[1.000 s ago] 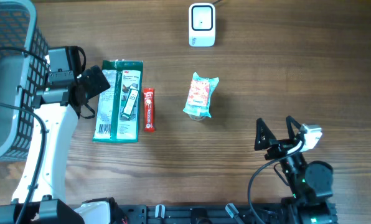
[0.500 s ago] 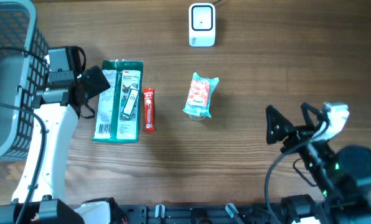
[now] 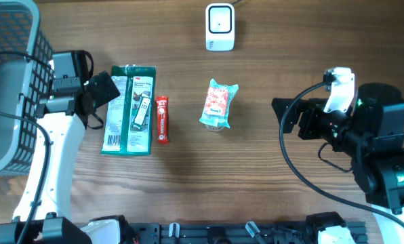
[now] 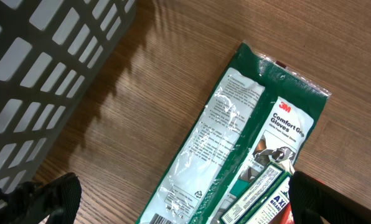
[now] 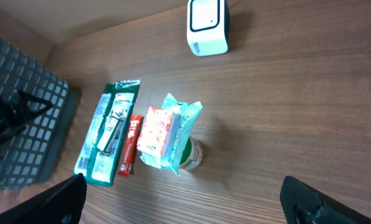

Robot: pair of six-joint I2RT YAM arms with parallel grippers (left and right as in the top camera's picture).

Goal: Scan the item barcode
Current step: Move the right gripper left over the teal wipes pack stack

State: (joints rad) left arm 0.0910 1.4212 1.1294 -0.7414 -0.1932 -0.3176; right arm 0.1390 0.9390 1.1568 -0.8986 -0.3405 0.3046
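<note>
Wood table (image 3: 256,183): three packets (image 3: 129,110), one scanner (image 3: 219,27), one basket (image 3: 12,88); left gripper (image 3: 99,100), right gripper (image 3: 290,116) released.

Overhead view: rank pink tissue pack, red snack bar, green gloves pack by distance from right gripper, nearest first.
1. Pink tissue pack, table centre, closest to the right gripper.
2. Red snack bar, further left.
3. Green gloves pack, farthest left.

Brown wood-grain tabletop (image 3: 337,41) fills every view; grain runs left-right; even light, soft shadows.
</note>
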